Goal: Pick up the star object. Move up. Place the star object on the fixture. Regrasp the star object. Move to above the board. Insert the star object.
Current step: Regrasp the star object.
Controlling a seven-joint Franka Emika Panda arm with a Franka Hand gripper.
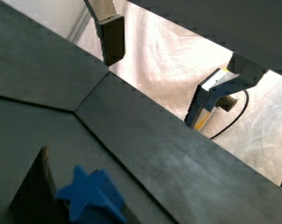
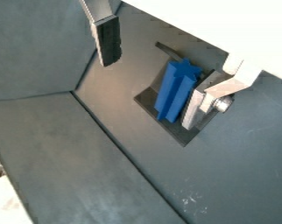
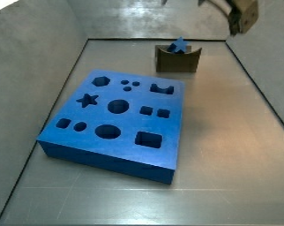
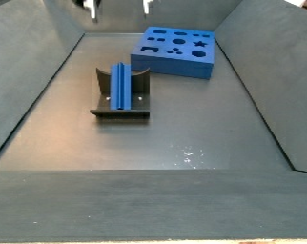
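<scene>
star object (image 4: 122,85) on fixture (image 4: 105,99); gripper (image 2: 167,66) raised, empty

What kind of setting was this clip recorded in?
Probably a lab test cell for peg insertion: a grey-walled bin holds the board with shaped holes, the star object rests on the fixture, and the gripper hangs above, empty.

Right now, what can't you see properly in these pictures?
- Gripper: both side views cut it off at the top edge.
- Fixture: a wrist view's edge crops it; only the star object end shows.
- Board: absent from both wrist views.
</scene>
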